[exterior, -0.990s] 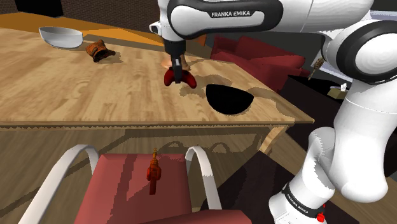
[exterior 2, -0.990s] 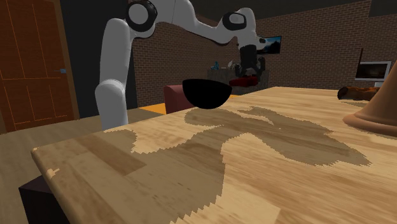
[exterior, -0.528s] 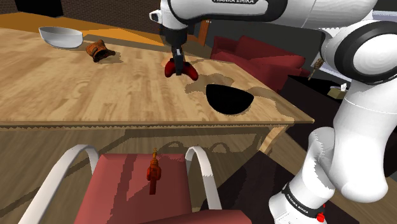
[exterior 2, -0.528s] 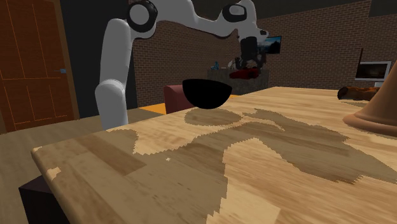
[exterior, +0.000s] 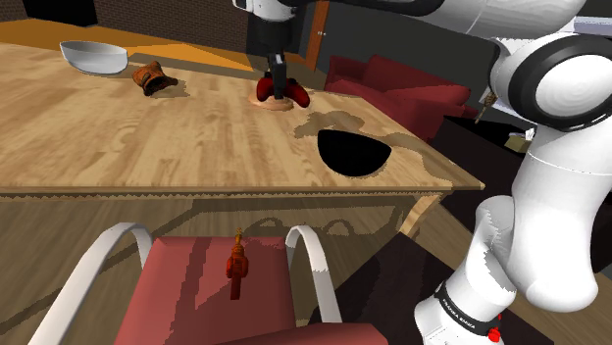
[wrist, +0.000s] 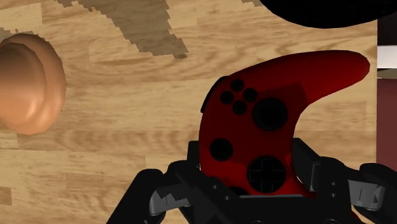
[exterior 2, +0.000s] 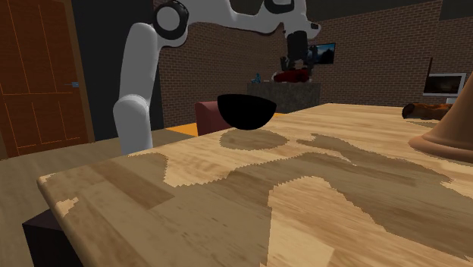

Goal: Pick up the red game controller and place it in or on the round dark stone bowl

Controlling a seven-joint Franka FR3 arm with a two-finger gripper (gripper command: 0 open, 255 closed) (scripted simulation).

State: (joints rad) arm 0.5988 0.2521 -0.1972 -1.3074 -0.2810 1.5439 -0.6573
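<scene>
Red controller (wrist: 267, 127) is clasped across its middle by the gripper (wrist: 251, 167); it is judged light, rigid and smooth-shelled, so pivoting is risked.

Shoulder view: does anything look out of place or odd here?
One thing: a small orange-red object lies on the red chair seat, off the table. The red controller is clasped in the fingers.

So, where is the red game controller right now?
The red game controller is clasped in the black jaws above the wooden table, up and left of the round black bowl in the shoulder view.
</scene>
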